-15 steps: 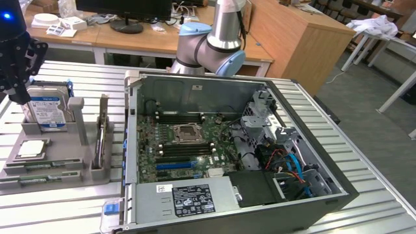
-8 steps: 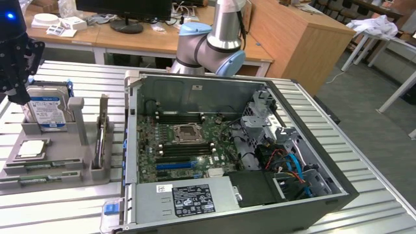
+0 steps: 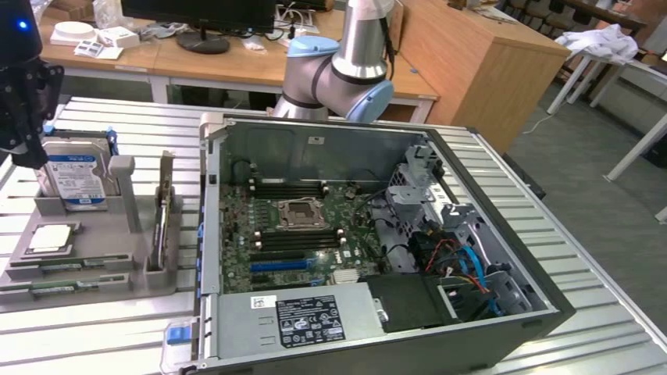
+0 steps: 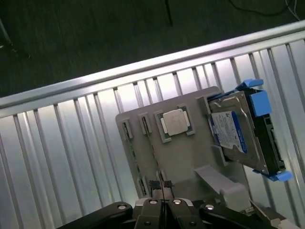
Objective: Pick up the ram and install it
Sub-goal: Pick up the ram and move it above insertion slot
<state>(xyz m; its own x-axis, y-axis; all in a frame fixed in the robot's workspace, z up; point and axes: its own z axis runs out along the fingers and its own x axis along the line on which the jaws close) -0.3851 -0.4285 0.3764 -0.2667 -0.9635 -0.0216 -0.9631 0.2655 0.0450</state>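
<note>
Closed end effector (image 4: pixel 162 187) above ram (image 3: pixel 62 268), apart

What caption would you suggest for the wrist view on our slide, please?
Shut claw above a grey parts tray holding a CPU and a blue-railed hard drive, on a slatted metal table.

The ram (image 3: pixel 62 266) lies in the tray (image 3: pixel 100 234) beside the open case (image 3: pixel 312 144).

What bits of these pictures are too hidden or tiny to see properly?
- Exterior view: the arm is cut off by the top edge.
- Wrist view: the gripper hides part of the grey tray.
- Exterior view: chips on the ram are too small.
- Both views: the hard drive label is too small to read.
</note>
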